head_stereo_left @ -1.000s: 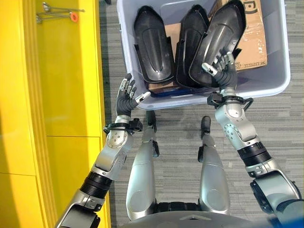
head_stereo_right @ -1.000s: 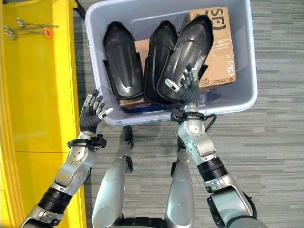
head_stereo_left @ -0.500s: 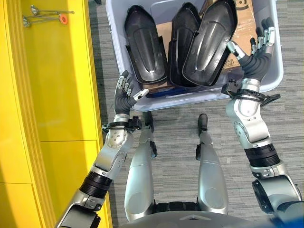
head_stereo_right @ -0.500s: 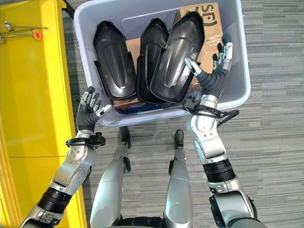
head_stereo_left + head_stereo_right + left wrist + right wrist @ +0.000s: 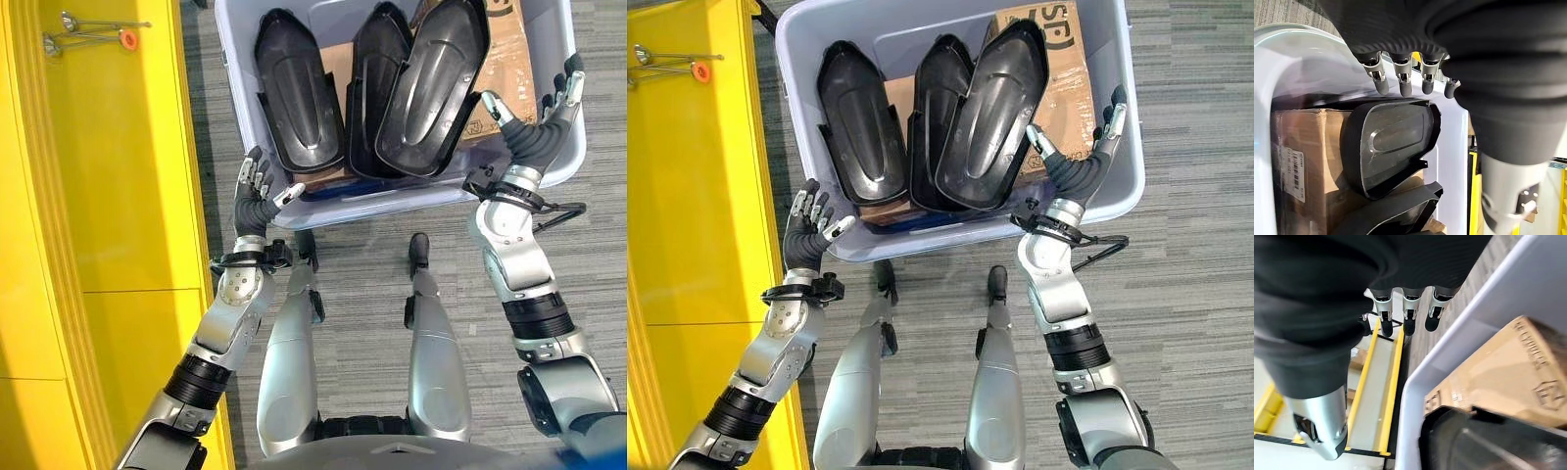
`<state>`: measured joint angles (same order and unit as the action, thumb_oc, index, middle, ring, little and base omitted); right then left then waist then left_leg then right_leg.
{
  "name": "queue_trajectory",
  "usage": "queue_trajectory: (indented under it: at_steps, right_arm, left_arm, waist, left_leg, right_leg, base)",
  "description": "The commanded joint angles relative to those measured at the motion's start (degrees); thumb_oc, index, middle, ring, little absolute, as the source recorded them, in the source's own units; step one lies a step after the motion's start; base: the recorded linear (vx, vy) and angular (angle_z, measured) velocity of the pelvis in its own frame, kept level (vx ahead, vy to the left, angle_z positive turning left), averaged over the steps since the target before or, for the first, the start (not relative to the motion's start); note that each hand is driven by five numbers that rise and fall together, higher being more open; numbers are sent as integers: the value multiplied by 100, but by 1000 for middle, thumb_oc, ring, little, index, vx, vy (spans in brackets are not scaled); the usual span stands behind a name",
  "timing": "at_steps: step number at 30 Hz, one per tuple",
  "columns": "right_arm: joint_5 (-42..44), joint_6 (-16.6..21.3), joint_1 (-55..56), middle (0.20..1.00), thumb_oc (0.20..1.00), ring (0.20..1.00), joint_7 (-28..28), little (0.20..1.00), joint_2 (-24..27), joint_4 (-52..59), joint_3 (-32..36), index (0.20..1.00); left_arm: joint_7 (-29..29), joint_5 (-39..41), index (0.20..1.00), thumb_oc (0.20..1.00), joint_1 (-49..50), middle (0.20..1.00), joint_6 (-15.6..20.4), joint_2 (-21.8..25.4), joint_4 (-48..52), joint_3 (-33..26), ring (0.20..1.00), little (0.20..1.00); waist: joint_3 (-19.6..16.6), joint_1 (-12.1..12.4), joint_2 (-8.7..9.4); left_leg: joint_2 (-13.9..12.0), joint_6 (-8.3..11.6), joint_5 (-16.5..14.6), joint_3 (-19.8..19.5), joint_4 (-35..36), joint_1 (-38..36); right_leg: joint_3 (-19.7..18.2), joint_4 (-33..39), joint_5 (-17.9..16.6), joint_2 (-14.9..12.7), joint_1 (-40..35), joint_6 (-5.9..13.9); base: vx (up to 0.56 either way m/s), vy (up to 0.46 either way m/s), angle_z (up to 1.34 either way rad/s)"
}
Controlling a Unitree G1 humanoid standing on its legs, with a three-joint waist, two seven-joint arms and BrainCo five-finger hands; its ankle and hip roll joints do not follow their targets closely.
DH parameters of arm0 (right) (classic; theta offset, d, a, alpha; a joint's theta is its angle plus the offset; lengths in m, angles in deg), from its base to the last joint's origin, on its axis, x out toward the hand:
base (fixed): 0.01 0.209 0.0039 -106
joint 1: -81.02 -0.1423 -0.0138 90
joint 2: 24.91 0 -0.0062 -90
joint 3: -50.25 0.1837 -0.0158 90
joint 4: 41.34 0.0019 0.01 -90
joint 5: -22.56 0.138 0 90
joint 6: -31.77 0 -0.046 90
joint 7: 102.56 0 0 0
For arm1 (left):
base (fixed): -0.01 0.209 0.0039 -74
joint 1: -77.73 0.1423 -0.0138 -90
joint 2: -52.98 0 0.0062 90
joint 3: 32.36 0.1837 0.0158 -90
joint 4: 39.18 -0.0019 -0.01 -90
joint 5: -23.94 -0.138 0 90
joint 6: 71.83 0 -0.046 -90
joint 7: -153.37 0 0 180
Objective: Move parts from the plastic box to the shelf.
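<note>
I stand in a warehouse-like workshop: yellow shelf [image 5: 108,196], grey carpet floor [image 5: 1195,274], plastic box [image 5: 1117,186] of black parts [image 5: 299,93].

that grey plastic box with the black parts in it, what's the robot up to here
A humanoid robot stands over the grey plastic box, which sits on the carpet and holds three black moulded parts resting on a cardboard box. Neither hand holds anything. The right hand is open at the box's near right corner, beside the rightmost part. The left hand is open just outside the near left corner. No part is out of the box yet; the yellow shelf is to the robot's left.
</note>
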<state>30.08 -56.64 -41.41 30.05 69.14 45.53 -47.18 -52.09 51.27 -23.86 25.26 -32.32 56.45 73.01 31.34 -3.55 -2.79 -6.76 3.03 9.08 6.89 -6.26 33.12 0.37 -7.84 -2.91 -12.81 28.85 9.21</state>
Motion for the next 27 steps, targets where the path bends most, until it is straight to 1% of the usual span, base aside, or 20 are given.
queue_trajectory:
  at_steps: [1,5,6,9,18,19,20,21,22,23,24,25,27]
  right_arm:
    - [-266,78,-311,1000,1000,1000,-109,1000,-41,124,243,1000]
    - [-180,48,-483,1000,1000,1000,-121,1000,-80,-244,176,1000]
    - [-265,-29,-564,1000,1000,1000,-146,1000,-43,-360,140,1000]
    - [-209,-82,-801,1000,1000,1000,-112,1000,-56,-639,32,1000]
    - [-86,-137,-1023,1000,1000,1000,-28,1000,-128,-1177,-162,1000]
    - [-64,-144,-1015,1000,1000,1000,-17,1000,-143,-1224,-172,1000]
    - [-41,-135,-1060,1000,1000,1000,-18,1000,-154,-1280,-170,1000]
    - [-31,-132,-1089,1000,1000,1000,-11,1000,-158,-1336,-191,1000]
    - [-14,-137,-1073,1000,1000,1000,-3,1000,-169,-1384,-215,1000]
    - [2,-137,-1111,1000,1000,1000,7,1000,-172,-1431,-232,1000]
    - [18,-152,-1107,1000,1000,1000,20,1000,-187,-1472,-243,1000]
    - [67,-155,-1096,1000,1000,1000,23,1000,-205,-1581,-245,1000]
    - [213,-107,-1102,1000,1000,1000,38,1000,-247,-1699,-250,1000]
  left_arm:
    - [-101,-387,1000,1000,219,1000,369,188,799,27,1000,1000]
    - [-86,-371,1000,1000,210,1000,384,202,781,74,1000,1000]
    - [-78,-361,1000,1000,197,1000,393,209,776,96,1000,1000]
    - [-55,-309,1000,1000,157,1000,394,180,749,168,1000,1000]
    - [-37,-255,1000,1000,100,1000,397,182,696,264,1000,1000]
    - [-42,-251,1000,1000,104,1000,392,182,680,266,1000,1000]
    - [-54,-245,1000,1000,74,1000,401,176,675,255,1000,1000]
    - [-59,-238,1000,1000,65,1000,402,170,670,262,1000,1000]
    - [-61,-238,1000,1000,72,1000,401,172,661,274,1000,1000]
    - [-66,-237,1000,1000,56,1000,412,174,660,268,1000,1000]
    - [-68,-238,1000,1000,69,1000,407,168,656,270,1000,1000]
    - [-66,-240,1000,1000,80,1000,397,167,640,287,1000,1000]
    - [-56,-229,1000,1000,104,1000,400,176,641,301,1000,1000]
  waist:
    - [-155,24,-30]
    - [-155,58,-60]
    - [-155,71,-72]
    - [-155,103,-91]
    - [-155,143,-114]
    - [-155,151,-107]
    - [-155,154,-118]
    - [-155,163,-116]
    - [-155,169,-105]
    - [-155,170,-109]
    - [-155,174,-110]
    - [-155,186,-99]
    - [-155,197,-100]
  left_leg:
    - [-286,289,-717,13,-903,162]
    - [-277,278,-727,0,-962,253]
    - [-272,276,-729,3,-982,290]
    - [-260,261,-743,3,-1046,450]
    - [-247,219,-799,5,-1211,722]
    - [-241,265,-955,-35,-1250,630]
    - [-242,215,-819,1,-1241,765]
    - [-233,213,-824,0,-1246,786]
    - [-224,258,-974,-40,-1275,705]
    - [-224,202,-838,-15,-1271,846]
    - [-219,193,-846,-18,-1295,884]
    - [-211,238,-1003,-50,-1329,792]
    - [-203,236,-1037,-58,-1383,840]
  right_leg:
    - [114,-974,680,-475,409,-98]
    - [106,-1014,683,-485,479,-97]
    - [99,-1044,687,-489,524,-98]
    - [86,-1080,674,-486,667,-101]
    - [68,-1199,680,-509,915,-115]
    - [50,-1241,828,-515,822,-92]
    - [69,-1219,687,-515,949,-113]
    - [72,-1208,678,-521,958,-109]
    - [54,-1242,811,-527,881,-82]
    - [73,-1231,678,-529,1010,-109]
    - [60,-1261,686,-527,1040,-115]
    - [51,-1302,827,-535,948,-91]
    - [51,-1338,852,-549,978,-93]
  base:
    - [3,2,-6]
    - [1,1,-1]
    - [0,0,0]
    - [0,0,0]
    - [8,0,0]
    - [4,10,5]
    - [7,13,4]
    - [2,9,5]
    - [0,0,0]
    - [-1,5,4]
    - [0,0,0]
    - [79,-3,3]
    - [43,4,4]
